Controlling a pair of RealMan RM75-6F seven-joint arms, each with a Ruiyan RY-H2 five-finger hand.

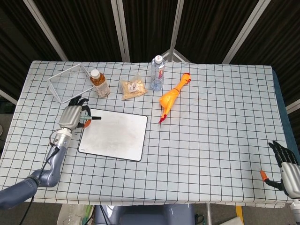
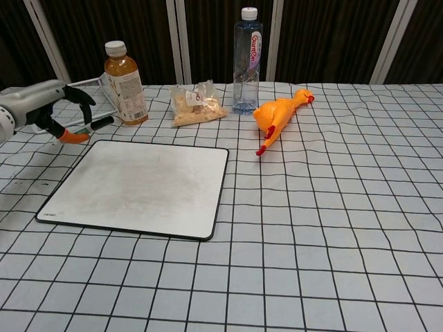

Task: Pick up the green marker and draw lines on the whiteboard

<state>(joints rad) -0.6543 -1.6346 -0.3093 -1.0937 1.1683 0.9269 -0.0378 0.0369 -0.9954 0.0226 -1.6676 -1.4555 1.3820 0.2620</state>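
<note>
My left hand (image 1: 71, 116) (image 2: 48, 105) holds the green marker (image 1: 91, 119) (image 2: 88, 127) between its orange-tipped thumb and fingers. The marker is lifted off the table, black cap pointing right, above the far left corner of the whiteboard (image 1: 113, 134) (image 2: 138, 187). The whiteboard lies flat and looks blank. My right hand (image 1: 285, 168) hovers over the table's near right corner with its fingers apart and nothing in it; only the head view shows it.
Behind the board stand an amber tea bottle (image 1: 99, 83) (image 2: 124, 83), a snack bag (image 1: 133, 87) (image 2: 197, 105) and a water bottle (image 1: 158, 72) (image 2: 248, 61). A rubber chicken (image 1: 171, 97) (image 2: 277, 114) lies to the right. A white wire rack (image 1: 68, 82) sits far left.
</note>
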